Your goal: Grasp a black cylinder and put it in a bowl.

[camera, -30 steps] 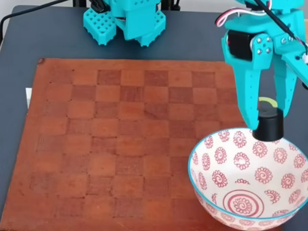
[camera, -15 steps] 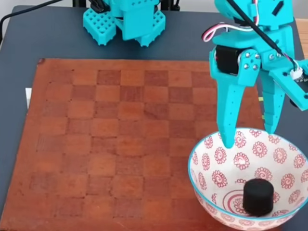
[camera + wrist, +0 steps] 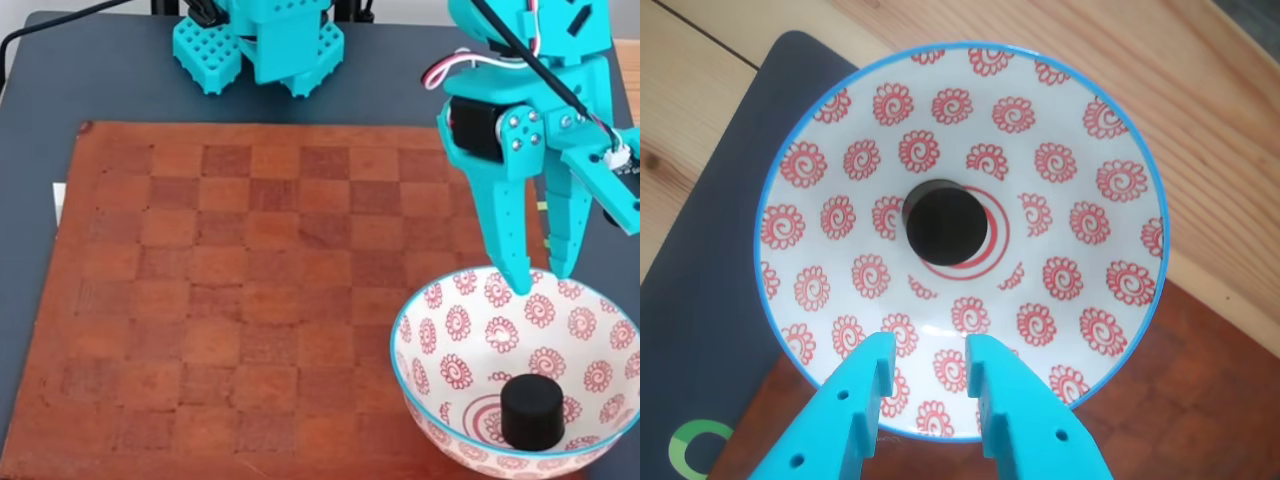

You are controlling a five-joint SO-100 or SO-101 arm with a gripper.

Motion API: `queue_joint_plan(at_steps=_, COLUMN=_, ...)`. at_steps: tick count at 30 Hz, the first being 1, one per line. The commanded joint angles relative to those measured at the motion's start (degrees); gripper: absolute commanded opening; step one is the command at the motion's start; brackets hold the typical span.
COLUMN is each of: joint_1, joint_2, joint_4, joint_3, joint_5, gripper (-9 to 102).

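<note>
The black cylinder (image 3: 531,408) stands upright on the bottom of the bowl (image 3: 450,322), near its front wall in the fixed view. From the wrist view the cylinder (image 3: 946,222) rests just left of the red spiral at the centre of the bowl (image 3: 1090,200). My teal gripper (image 3: 541,278) hangs over the bowl's back rim, well above the cylinder and apart from it. Its fingers stand a small way apart with nothing between them. In the wrist view the gripper (image 3: 928,345) enters from the bottom edge, over the bowl's near wall.
The bowl sits on the front right corner of a brown checkerboard (image 3: 250,280), which lies on a dark mat (image 3: 40,150). The arm's teal base (image 3: 260,40) stands at the back. A green ring mark (image 3: 690,445) shows on the mat beside the bowl.
One second ago the gripper held the cylinder over the bowl; it opened, and the cylinder dropped in. Since then the fingers have drawn closer together.
</note>
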Motion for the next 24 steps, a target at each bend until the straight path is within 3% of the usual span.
queue_joint_plan(at_steps=1, joint_1=-0.18, joint_2=8.26, joint_4=0.18, joint_3=5.19, joint_5=0.62, gripper=5)
queue_joint_plan(at_steps=24, joint_1=-2.99, joint_2=56.43, joint_4=-0.35, joint_3=68.99, joint_5=16.08, gripper=5)
